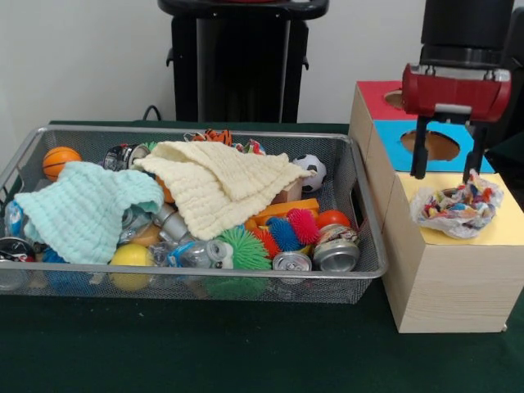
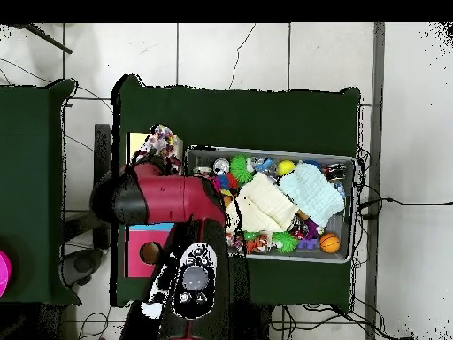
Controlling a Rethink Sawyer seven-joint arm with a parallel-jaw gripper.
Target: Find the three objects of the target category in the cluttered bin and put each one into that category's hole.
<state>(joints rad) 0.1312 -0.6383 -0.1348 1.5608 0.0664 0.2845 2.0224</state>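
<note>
My gripper (image 1: 447, 164) hangs open over the yellow-topped wooden box (image 1: 491, 233), its fingers (image 1: 419, 151) spread wide. A wad of clear film with confetti print (image 1: 456, 209) sits on the yellow top just below the fingers and covers the hole, which is hidden. The right finger is close to the wad's top. In the overhead view the wad (image 2: 161, 137) lies on the yellow box (image 2: 135, 146) beside my arm, which hides the gripper. The wire mesh bin (image 1: 360, 205) stands left of the boxes. I cannot make out other wads in it.
The bin holds a cream cloth (image 1: 221, 184), a mint cloth (image 1: 86, 209), silver cans (image 1: 336, 254), spiky balls (image 1: 241, 246), an orange ball (image 1: 59, 160) and a small soccer ball (image 1: 313, 170). The blue-topped box (image 1: 393, 143) and red-topped box (image 1: 372, 98) stand behind the yellow one.
</note>
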